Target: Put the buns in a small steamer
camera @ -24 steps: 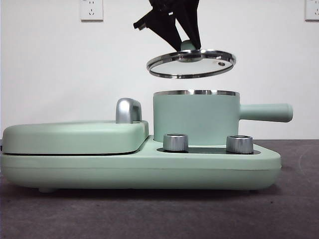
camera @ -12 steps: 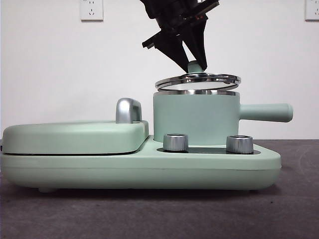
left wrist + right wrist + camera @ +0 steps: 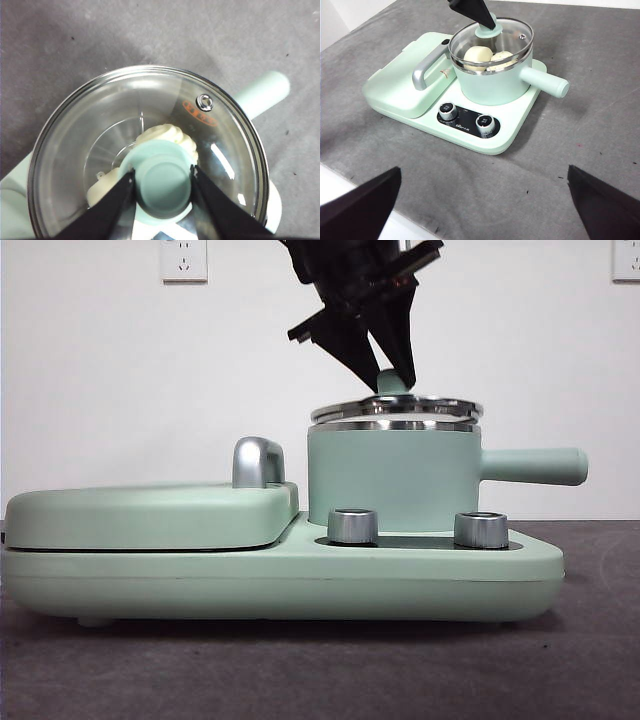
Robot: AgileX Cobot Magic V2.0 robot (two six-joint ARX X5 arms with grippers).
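The small steamer (image 3: 395,475) stands on the mint-green cooker base, its handle pointing right. Its glass lid (image 3: 395,408) hovers just above the steel rim. My left gripper (image 3: 395,380) comes down from above and is shut on the lid's green knob (image 3: 162,182). Through the glass I see the buns inside the pot: a ridged round one (image 3: 167,132) and a smooth one (image 3: 102,185). The right wrist view shows the steamer (image 3: 492,82) with both buns (image 3: 477,54) under the lid. My right gripper (image 3: 482,172) hangs open, high above the table's near side.
The flat lidded griddle section (image 3: 140,515) with its steel handle (image 3: 257,462) lies left of the pot. Two steel dials (image 3: 352,525) sit on the base in front of the pot. The table's edge (image 3: 380,215) runs near the right gripper.
My left gripper has lowered the lid to just above the steamer's rim, still holding the knob. The right arm has not visibly moved.
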